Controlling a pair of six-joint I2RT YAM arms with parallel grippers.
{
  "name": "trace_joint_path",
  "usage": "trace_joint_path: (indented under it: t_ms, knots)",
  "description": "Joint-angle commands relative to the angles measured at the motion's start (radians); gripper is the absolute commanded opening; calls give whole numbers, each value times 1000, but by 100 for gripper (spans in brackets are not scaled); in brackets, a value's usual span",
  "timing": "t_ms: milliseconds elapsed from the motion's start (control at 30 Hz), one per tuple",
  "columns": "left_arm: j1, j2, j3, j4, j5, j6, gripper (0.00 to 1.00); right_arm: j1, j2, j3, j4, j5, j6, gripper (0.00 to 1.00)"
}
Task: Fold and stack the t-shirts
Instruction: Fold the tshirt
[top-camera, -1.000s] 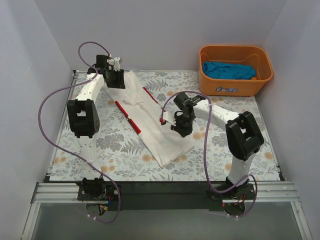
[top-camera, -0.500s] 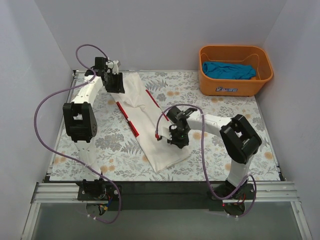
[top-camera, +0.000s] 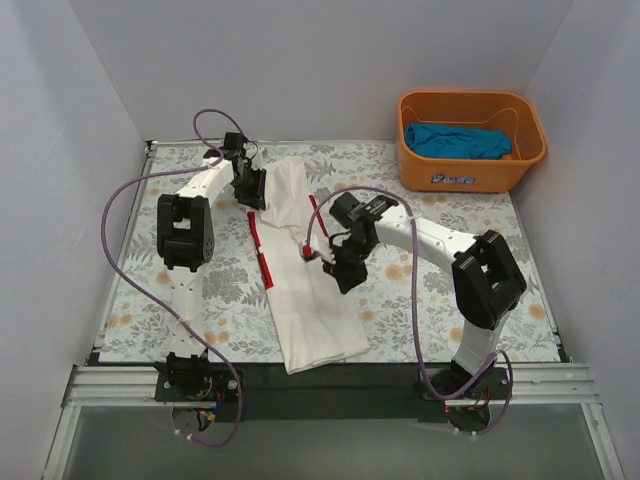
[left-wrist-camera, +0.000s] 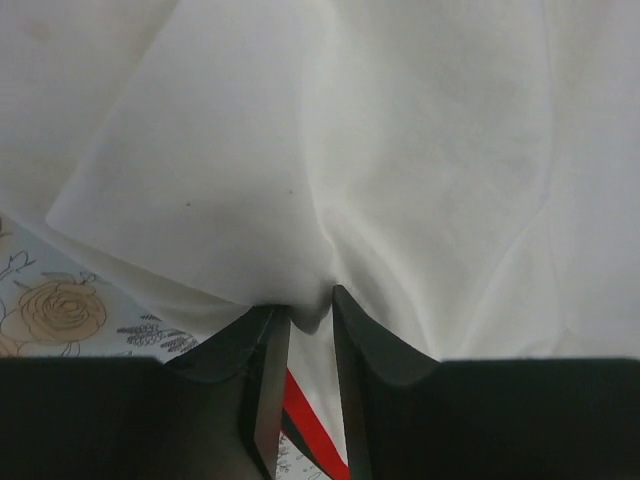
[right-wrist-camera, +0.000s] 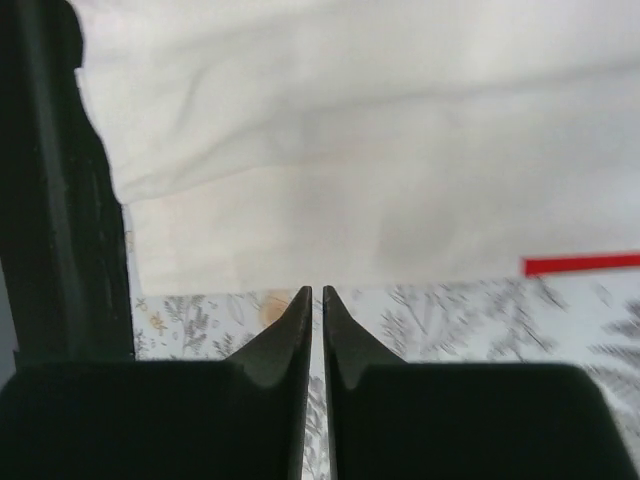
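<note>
A: From the top?
B: The white shirt (top-camera: 310, 300) lies as a long strip from the bench's (top-camera: 450, 290) far left to the middle of its near edge. The teal shirt (top-camera: 455, 140) sits in the basket (top-camera: 470, 170) at the far right corner.
A: Left wrist?
B: The left gripper (left-wrist-camera: 312, 305) is clamped on a white fold.
A: Right wrist?
B: The right gripper (right-wrist-camera: 317, 295) is closed, its tips pinching the white hem.

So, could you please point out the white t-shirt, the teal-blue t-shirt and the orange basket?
white t-shirt (top-camera: 318, 315), top external view, on its flat lower body.
teal-blue t-shirt (top-camera: 455, 140), top external view, on its bunched middle.
orange basket (top-camera: 500, 175), top external view, on its front wall.
</note>
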Motion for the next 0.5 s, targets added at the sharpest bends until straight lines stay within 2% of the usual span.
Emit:
trace_joint_path:
  t_ms: [0, 100, 133, 233, 367, 433, 467]
  knots:
    - [-45, 100, 98, -14, 9, 15, 22, -133, 2, 87, -28, -60, 52, 13]
    - [-65, 192, 213, -12, 35, 8, 21, -229, 65, 169, -3, -24, 107, 13]
    - [-72, 247, 303, -14, 43, -4, 21, -249, 85, 191, 9, -8, 124, 13]
    - [-88, 292, 430, 34, 66, -18, 23, -309, 162, 310, 43, 41, 177, 13]
    - [-86, 232, 453, 178, 60, -54, 30, -338, 278, 501, 66, 113, 236, 11]
    - [-78, 166, 401, 274, 87, -65, 35, -340, 341, 617, 75, 118, 293, 11]
    - [-74, 84, 328, 305, 93, -73, 37, -339, 369, 648, 82, 113, 308, 11]
